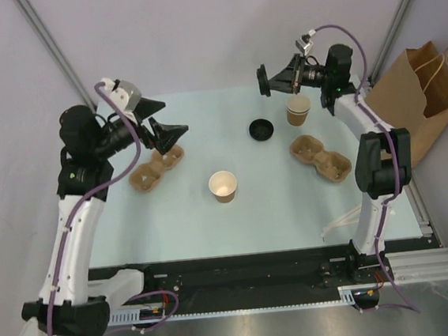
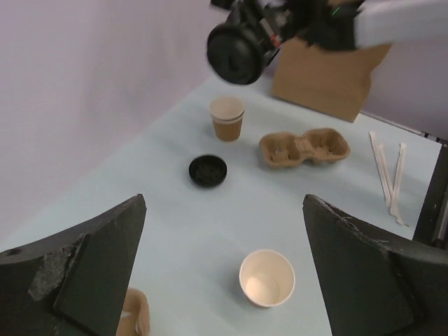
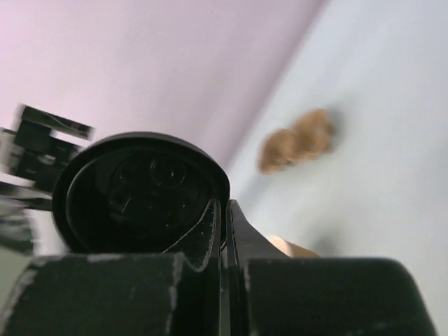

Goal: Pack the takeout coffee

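Observation:
A tan kraft paper cup [image 1: 223, 186] with a cream inside stands open and upright mid-table; it also shows in the left wrist view [image 2: 267, 278]. A second kraft cup [image 1: 298, 109] stands at the back right, also seen in the left wrist view [image 2: 227, 117]. My left gripper [image 1: 171, 116] is open and empty, raised to the left of the middle cup [image 2: 224, 204]. My right gripper [image 1: 269, 80] is shut on the rim of a round black lid [image 3: 140, 192], held in the air left of and above the back cup. The held lid shows in the left wrist view [image 2: 236, 52].
Another black lid [image 1: 261, 129] lies on the table beside the back cup. One brown pulp two-hole tray [image 1: 156, 166] lies under my left gripper, another [image 1: 320, 157] at the right. A brown paper bag [image 1: 420, 97] stands at the far right. Pale stirrers [image 2: 386, 171] lie near the right front.

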Available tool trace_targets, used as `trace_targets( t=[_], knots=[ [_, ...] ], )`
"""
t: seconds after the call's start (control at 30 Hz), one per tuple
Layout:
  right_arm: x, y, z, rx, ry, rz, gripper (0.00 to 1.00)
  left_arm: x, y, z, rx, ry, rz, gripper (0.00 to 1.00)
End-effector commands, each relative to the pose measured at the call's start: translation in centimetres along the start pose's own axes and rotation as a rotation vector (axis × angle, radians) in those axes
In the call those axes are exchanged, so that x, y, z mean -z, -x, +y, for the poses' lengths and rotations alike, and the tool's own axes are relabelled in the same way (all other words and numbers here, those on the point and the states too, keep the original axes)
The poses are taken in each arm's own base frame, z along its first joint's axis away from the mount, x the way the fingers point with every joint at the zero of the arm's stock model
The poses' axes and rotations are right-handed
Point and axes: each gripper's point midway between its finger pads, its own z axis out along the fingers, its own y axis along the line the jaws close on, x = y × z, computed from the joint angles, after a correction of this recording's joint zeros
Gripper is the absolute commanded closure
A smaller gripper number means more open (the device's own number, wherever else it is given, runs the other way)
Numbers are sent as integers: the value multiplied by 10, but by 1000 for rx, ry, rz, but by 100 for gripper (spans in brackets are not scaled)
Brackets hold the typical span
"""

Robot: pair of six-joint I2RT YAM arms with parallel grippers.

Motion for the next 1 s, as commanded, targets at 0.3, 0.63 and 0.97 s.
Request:
trace_targets(
  t=[0.3, 0.63, 0.97],
  knots=[
    [25, -29, 161, -257, 570, -19, 100, -54, 60, -107, -356, -212, -284, 3],
    [8, -125, 220, 6, 594, 316, 100, -59, 58, -116, -351, -183, -338, 23],
    [-6, -121, 233, -37, 667, 254, 100, -34, 48, -126, -240, -176, -372, 40]
  ],
)
